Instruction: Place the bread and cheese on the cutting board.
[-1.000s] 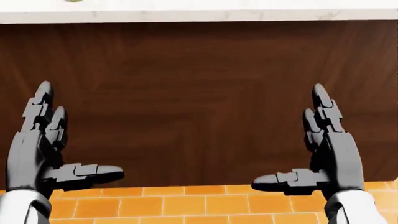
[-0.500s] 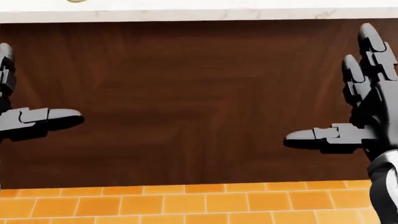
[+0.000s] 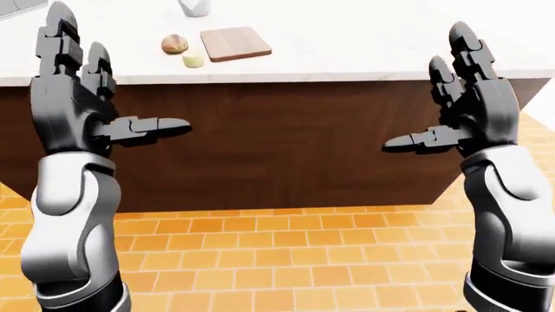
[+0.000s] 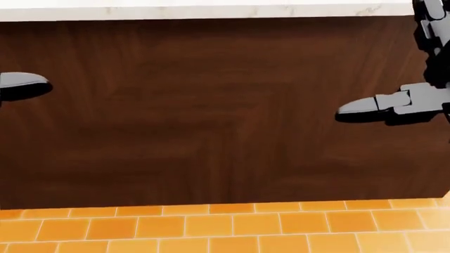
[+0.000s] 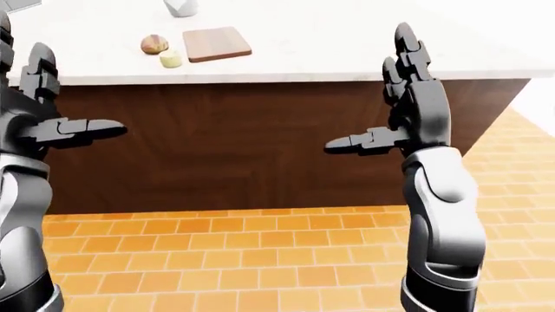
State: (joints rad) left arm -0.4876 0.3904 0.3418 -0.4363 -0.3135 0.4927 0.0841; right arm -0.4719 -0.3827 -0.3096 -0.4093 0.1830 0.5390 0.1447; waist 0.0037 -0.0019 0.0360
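Well beyond both raised hands, bread (image 3: 174, 44) beside cutting board (image 3: 235, 43).

A white counter (image 3: 347, 45) carries the cutting board (image 3: 235, 43), bread (image 3: 174, 44), cheese (image 3: 192, 61) and a pale container (image 3: 194, 7).

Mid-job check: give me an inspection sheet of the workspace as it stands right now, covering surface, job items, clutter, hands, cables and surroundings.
Surface: white marble countertop on a dark wood island.
Job's things: bread and cheese lie on the counter, left of the cutting board in the left-eye view; neither is on the board, which is bare.
Clutter: a pale object at the top edge, cut off, unidentifiable.
Grippers: left hand and right hand are raised, fingers spread, holding nothing, short of the counter.
Cables: nothing seen.
Surroundings: orange tiled floor below the island.
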